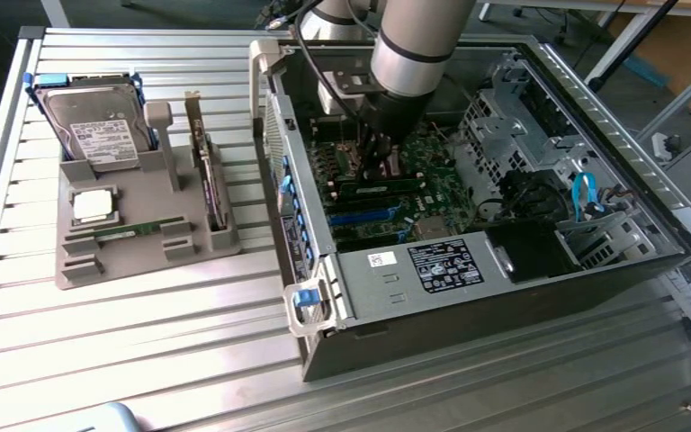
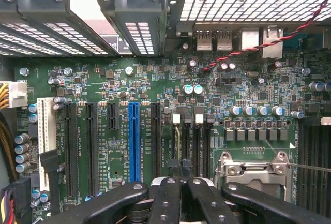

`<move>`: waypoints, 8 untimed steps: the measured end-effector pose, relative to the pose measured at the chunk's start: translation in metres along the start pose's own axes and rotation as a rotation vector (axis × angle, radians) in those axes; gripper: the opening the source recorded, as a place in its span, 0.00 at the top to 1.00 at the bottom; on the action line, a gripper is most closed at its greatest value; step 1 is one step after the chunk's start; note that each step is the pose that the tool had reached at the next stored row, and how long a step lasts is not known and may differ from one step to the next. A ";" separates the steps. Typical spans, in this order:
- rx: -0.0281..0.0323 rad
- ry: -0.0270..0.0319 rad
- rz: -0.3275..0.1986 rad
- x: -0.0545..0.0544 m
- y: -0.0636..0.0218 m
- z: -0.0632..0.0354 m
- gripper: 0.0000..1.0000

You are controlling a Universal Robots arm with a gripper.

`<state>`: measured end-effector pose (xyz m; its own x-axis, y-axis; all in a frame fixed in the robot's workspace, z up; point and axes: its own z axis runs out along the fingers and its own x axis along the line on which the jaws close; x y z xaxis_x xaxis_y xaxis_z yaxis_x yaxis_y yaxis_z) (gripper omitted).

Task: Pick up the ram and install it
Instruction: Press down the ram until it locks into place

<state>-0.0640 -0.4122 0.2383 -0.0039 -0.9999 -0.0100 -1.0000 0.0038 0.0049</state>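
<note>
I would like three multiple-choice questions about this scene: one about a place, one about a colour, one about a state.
1. Where is the claw?
A) over the hard drive
B) inside the computer case
C) on the bare table

2. Which colour has the slot between the black slots?
A) red
B) blue
C) yellow

3. The claw is:
A) shut
B) wide open
C) holding a screwdriver

Answers: B, the arm reaches into the case above the motherboard; B, the wrist view shows it blue; A, its fingers meet.
</note>
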 end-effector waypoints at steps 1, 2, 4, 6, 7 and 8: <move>0.0001 -0.0001 0.000 0.000 0.0000 0.0002 0.90; 0.0001 -0.0001 0.000 0.000 0.0000 0.0004 0.90; 0.0000 0.0000 0.000 0.000 0.0000 0.0009 0.90; 0.0000 0.0001 0.000 0.000 0.0000 0.0012 0.90; -0.0001 0.0001 0.000 0.000 0.0000 0.0012 0.90; 0.0000 0.0001 0.000 0.000 0.0000 0.0012 0.90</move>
<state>-0.0639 -0.4126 0.2371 -0.0039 -0.9999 -0.0099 -1.0000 0.0038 0.0049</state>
